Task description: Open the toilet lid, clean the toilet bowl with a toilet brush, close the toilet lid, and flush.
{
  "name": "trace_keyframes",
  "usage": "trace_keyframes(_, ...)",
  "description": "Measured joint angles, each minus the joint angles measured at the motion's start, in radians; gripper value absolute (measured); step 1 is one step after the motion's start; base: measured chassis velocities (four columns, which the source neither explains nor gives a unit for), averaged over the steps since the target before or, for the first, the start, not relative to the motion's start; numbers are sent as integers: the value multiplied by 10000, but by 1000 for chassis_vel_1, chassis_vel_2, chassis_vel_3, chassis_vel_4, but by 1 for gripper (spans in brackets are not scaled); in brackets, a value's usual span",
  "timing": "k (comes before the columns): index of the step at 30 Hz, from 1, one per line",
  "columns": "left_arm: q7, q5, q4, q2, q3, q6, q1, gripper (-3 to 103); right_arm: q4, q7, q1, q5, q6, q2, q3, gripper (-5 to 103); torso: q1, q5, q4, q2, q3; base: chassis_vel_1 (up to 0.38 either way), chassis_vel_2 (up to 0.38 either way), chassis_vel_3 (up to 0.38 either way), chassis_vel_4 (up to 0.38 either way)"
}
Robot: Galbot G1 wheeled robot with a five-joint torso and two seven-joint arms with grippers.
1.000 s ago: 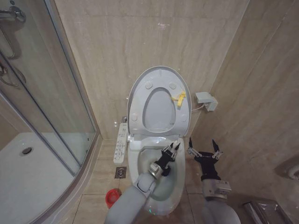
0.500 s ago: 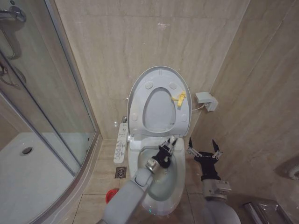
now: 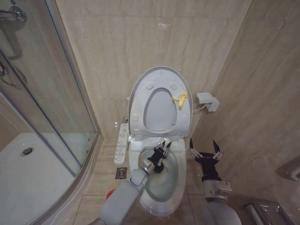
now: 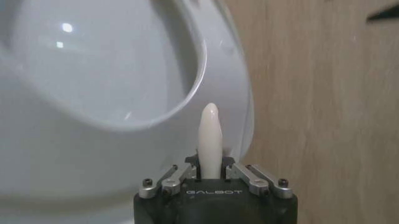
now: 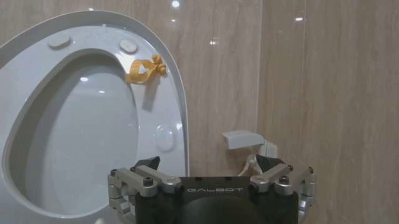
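A glossy, smooth white plastic toilet lid point(image 3: 160, 101) stands against polished beige stone-look wall tiles point(image 3: 140, 42), above a shiny white ceramic toilet bowl point(image 3: 164, 180).

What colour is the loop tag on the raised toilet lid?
Yellow loop tag, clearest in the right wrist view.

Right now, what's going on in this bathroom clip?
The toilet lid is raised against the wall with the seat ring up too, and the left hand is over the toilet bowl, shut on the white handle of the toilet brush, apparently mid-scrub. The right hand hovers open beside the bowl, near the right wall, holding nothing.
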Motion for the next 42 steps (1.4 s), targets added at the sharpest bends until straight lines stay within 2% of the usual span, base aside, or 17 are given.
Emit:
trace_keyframes(4, 64, -127, -133, -113, 216, -123, 165, 20, 0, 0, 0, 0, 0, 0, 0, 100, 0, 0, 0, 0, 0, 0, 0, 0, 0)
trace_keyframes(8, 134, -67, 212, -125, 246, -162, 308, 20, 0, 0, 0, 1, 0, 0, 0, 100, -1, -1, 1, 1, 0, 0, 0, 0, 0)
trace_keyframes(13, 134, 252, 258, 364, -162, -166, 508, 20, 0, 0, 0, 0, 0, 0, 0, 100, 0, 3, 9, 0, 1, 0, 0, 0, 0)
trace_keyframes(18, -29, 491, -280, 573, -674, -207, 825, 20, 0, 0, 0, 0, 0, 0, 0, 100, 0, -2, -1, 1, 0, 0, 0, 0, 0)
trace_keyframes(23, -156, 719, -647, 599, -1010, -141, 1359, 20, 0, 0, 0, 0, 0, 0, 0, 100, 0, -3, 0, 0, 0, 0, 0, 0, 0)
trace_keyframes(32, -140, 825, -1783, 1109, -1515, -60, 2803, 20, 0, 0, 0, 0, 0, 0, 0, 100, -1, 0, 3, 1, -1, 0, 0, 0, 0)
trace_keyframes(37, -109, 870, -2068, 1162, -1564, -36, 3009, 20, 0, 0, 0, 0, 0, 0, 0, 100, -1, 0, 3, 1, -1, 0, 0, 0, 0)
trace_keyframes(42, -238, 909, -2180, 907, -1544, -20, 2747, 20, 0, 0, 0, 0, 0, 0, 0, 100, -1, 0, 2, 1, 0, 0, 0, 0, 0)
